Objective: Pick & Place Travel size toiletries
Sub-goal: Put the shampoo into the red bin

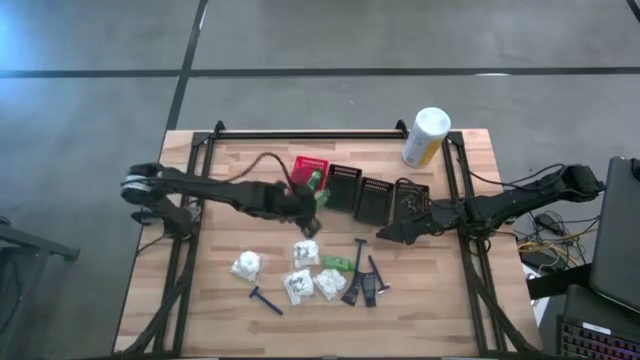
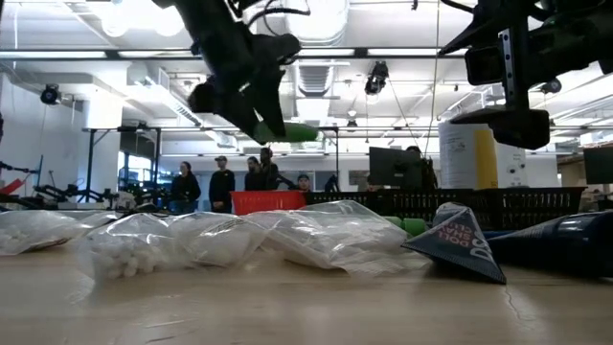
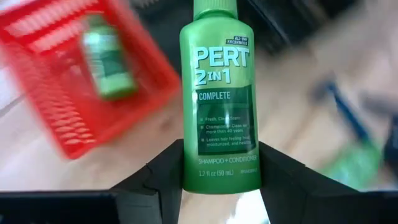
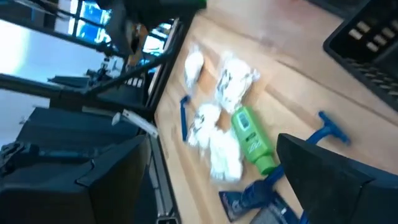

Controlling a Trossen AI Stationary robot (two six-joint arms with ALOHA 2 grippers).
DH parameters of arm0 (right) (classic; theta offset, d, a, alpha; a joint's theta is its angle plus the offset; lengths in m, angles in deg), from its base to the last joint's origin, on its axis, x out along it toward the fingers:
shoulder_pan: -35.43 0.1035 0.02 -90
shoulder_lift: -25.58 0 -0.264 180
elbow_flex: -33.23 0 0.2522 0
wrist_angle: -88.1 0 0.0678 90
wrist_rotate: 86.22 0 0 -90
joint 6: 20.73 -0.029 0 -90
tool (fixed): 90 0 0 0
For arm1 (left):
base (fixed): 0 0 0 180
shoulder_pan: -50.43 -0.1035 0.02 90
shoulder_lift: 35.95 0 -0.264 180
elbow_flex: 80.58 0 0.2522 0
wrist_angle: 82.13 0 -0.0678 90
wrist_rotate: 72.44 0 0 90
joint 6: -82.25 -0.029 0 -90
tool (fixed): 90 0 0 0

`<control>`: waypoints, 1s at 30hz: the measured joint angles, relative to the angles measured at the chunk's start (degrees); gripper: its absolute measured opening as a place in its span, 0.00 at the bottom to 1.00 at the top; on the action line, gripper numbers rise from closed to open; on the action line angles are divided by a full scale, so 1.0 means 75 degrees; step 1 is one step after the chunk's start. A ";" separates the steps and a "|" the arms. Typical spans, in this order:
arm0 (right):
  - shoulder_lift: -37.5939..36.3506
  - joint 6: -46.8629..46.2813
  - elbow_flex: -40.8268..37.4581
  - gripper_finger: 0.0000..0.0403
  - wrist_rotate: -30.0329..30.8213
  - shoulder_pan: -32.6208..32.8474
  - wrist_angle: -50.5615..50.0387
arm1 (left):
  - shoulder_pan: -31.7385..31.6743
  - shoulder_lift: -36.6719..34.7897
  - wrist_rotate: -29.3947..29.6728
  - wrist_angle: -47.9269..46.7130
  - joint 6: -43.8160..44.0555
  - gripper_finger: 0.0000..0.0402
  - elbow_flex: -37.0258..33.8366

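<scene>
Left claw (image 3: pixel 219 180) is clamped on a green shampoo bottle (image 3: pixel 221 93), label "PERT 2 IN 1"; fingers (image 3: pixel 158 180) press both sides near its base. In the high view the left claw (image 1: pixel 305 200) sits at the 6 o'clock edge of the red basket (image 1: pixel 308 166), the held bottle (image 1: pixel 318 190) just beside the rim. In the low view it hangs clear above the table (image 1: pixel 220 290).

Red basket (image 3: pixel 56 74) contains one second green bottle (image 3: pixel 109 62), blurred, label unreadable. Three black baskets (image 1: pixel 375 195) stand in a row at the red basket's 3 o'clock; contents cannot be made out.

On the table, toward 6 o'clock of the baskets: white pouches (image 1: pixel 300 285), a third green bottle (image 1: pixel 335 263) lying flat, blue razors (image 1: pixel 266 300) and dark flat packs (image 1: pixel 368 288).

Right claw (image 1: pixel 385 234) hovers near the black baskets' 5 o'clock side; its fingers are apart.

A white-and-yellow canister (image 1: pixel 425 137) stands upright at about 1 o'clock on the table.
</scene>
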 joint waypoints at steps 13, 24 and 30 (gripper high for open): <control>0.0000 -0.0166 0.0000 0.83 0.0303 0.0000 -0.0032 | -0.2163 0.0597 -0.0738 0.1667 0.1209 0.43 -0.0880; 0.0000 -0.0143 0.0000 0.90 0.0302 0.0003 -0.0032 | -0.2188 0.0819 -0.0316 0.1742 0.1265 0.57 -0.0786; 0.0000 -0.0073 0.0000 0.87 0.0301 0.0001 -0.0034 | -0.2167 0.0799 -0.0338 0.1615 0.1243 0.68 -0.0786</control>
